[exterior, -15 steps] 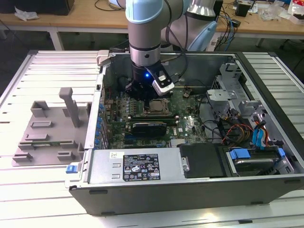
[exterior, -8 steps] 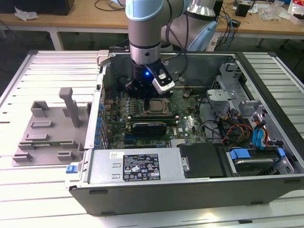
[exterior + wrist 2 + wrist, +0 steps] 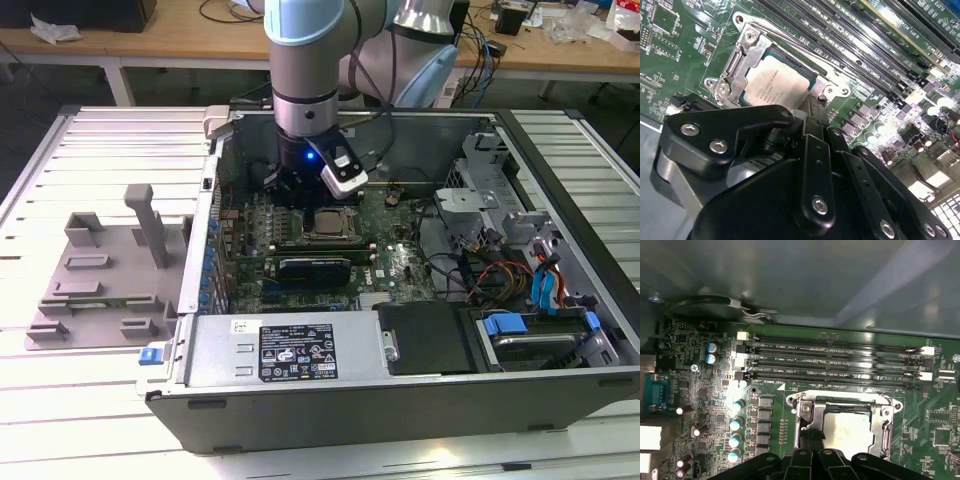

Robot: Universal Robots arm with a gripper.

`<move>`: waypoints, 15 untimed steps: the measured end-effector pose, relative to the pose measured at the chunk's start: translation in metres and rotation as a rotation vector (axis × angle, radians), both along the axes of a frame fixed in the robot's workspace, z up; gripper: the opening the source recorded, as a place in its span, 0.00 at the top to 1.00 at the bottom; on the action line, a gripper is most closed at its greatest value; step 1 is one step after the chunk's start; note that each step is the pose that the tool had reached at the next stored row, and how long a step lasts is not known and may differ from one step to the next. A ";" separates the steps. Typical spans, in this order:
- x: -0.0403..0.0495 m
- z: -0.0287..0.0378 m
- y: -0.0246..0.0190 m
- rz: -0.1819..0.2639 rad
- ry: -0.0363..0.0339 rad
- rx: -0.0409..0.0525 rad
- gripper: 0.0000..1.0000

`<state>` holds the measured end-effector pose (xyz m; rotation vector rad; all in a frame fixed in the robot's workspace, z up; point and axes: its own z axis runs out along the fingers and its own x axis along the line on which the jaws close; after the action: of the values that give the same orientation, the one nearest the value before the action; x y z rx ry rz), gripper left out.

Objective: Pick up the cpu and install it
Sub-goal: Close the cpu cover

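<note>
The cpu (image 3: 775,82) lies flat inside the metal socket frame (image 3: 740,65) on the green board (image 3: 705,390) of the open computer case (image 3: 300,350). The gripper (image 3: 812,107) hangs just above it, with its tip near one edge of the chip. It is closed, but I cannot tell whether it touches the chip. I judge the placing step is in hand, near its end. A next move would call for straight, gentle motion, without any sideways push.

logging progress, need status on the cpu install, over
Gripper low over the motherboard socket. Cpu lying flat inside the socket frame. Nothing lying on top of it.
</note>
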<state>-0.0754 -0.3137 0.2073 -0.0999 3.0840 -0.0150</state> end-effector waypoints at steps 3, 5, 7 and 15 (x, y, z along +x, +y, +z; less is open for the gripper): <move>-0.0001 -0.0011 0.0011 0.000 0.0000 0.0000 0.89; -0.0001 -0.0014 0.0030 0.000 0.0001 -0.0003 0.89; 0.0000 -0.0018 0.0041 0.000 0.0000 -0.0015 0.89; -0.0002 -0.0035 -0.0003 0.004 0.0001 -0.0041 0.89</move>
<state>-0.0756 -0.3140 0.2038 -0.1064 3.0839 -0.0212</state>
